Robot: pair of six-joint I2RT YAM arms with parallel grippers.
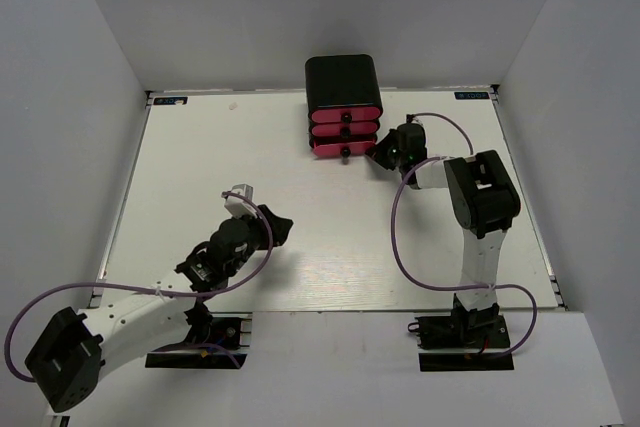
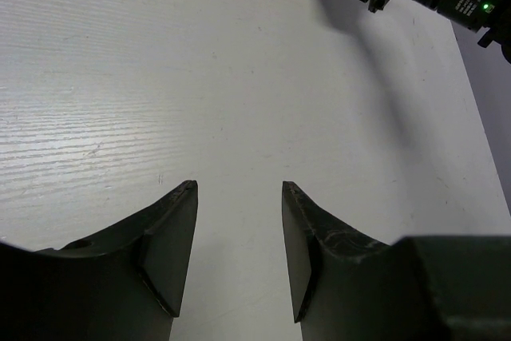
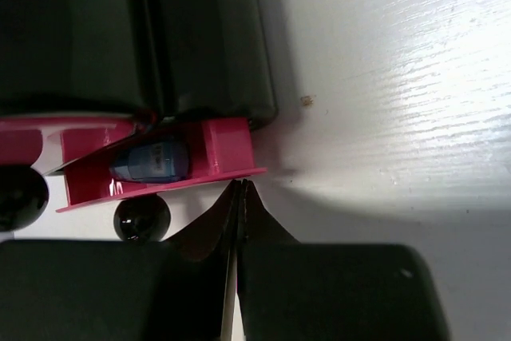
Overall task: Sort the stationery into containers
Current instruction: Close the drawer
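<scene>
Overhead view, counted: one black cabinet (image 1: 341, 80) at upper centre, set against far edge of table (image 1: 220, 157). Three pink drawers (image 1: 365, 130) stacked in it. Three black knobs (image 1: 344, 133), one per drawer. Two arms. Walls noted close along left, right and far table edges.

Right gripper (image 1: 383, 155) found just right of drawers, well in from right table edge. In its wrist view, fingertips (image 3: 254, 205) seen pressed together with nothing between them. Tips sat just beside lower right corner of one drawer standing ajar; contact could not be told, but the drawer was the bottom one of the three. One blue capsule piece (image 3: 152, 161) lay inside that drawer. Two knobs counted in that view.

Left gripper (image 1: 272, 229) hung lower left of centre, well apart from cabinet and from every table edge, white tabletop all round. Fingers (image 2: 172, 237) stood partway apart, holding nothing.
</scene>
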